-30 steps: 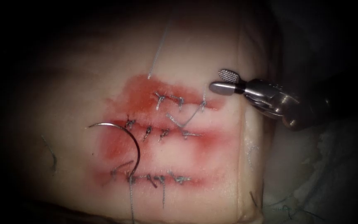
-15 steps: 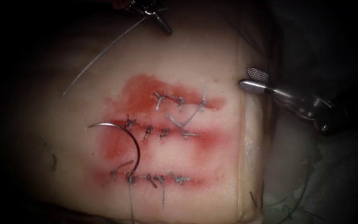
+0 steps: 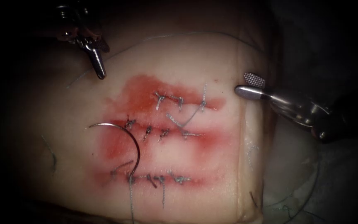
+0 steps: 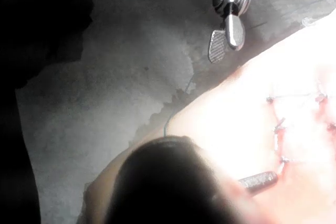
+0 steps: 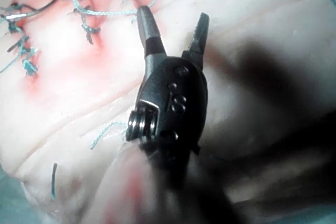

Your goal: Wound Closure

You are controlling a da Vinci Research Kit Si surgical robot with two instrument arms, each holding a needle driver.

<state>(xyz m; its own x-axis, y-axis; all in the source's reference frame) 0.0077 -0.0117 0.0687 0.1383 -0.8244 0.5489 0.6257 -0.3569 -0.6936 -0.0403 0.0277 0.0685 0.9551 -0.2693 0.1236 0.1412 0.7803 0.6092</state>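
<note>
Nearest the lens, at about eight o'clock on the tissue, the curved needle lies loose on the surface with no tool on it. Its arc sweeps from a tip at nine o'clock down to the swaged end at the lowest stitched cut, where its thread trails off toward six. I cannot tell whether the tip sits in the tissue; it looks to rest on top, left of the row of stitches across the red fluid.

Out at three o'clock the right tool hangs at the tissue's edge, jaws spread, holding nothing. Farthest back, at eleven o'clock, the left tool points down with its jaws spread apart, and I cannot make out that it grips anything, though a thin strand passes near its tip.

To my eye, any pick-up would go best on the needle's body, well back from the tip.

Compared with half a second ago, the left tool has come down and leftward from twelve o'clock; the right tool has barely shifted; the needle has stayed put.
</note>
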